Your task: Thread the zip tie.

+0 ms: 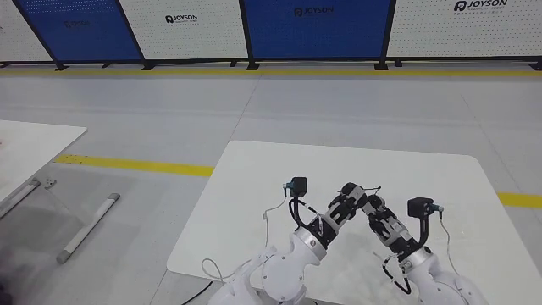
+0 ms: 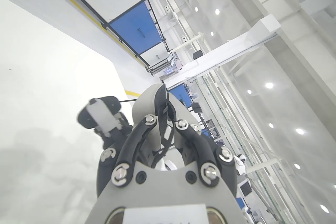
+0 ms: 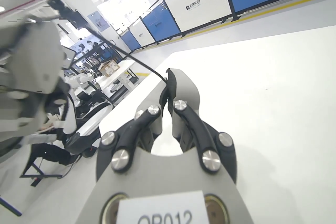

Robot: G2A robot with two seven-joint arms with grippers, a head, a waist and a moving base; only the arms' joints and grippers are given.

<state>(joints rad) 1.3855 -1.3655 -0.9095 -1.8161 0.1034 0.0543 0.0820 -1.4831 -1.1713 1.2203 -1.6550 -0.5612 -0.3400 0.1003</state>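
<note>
Both arms are above the near half of the worktop [image 1: 254,212], tips meeting over its middle. Right claw [image 3: 168,86]: fingers pressed together, clamped on one end of the black zip tie [image 3: 136,60]. From that grip the zip tie runs in a straight line, held clear above the worktop, towards the left arm. Left claw [image 2: 162,96]: fingers together above the worktop. The left claw grips the tie too.

Smooth matt table [image 1: 279,178], black plastic zip tie [image 3: 136,60], right gripper [image 3: 168,79] of matt grey plastic with shiny metal pins [image 3: 210,159].
</note>
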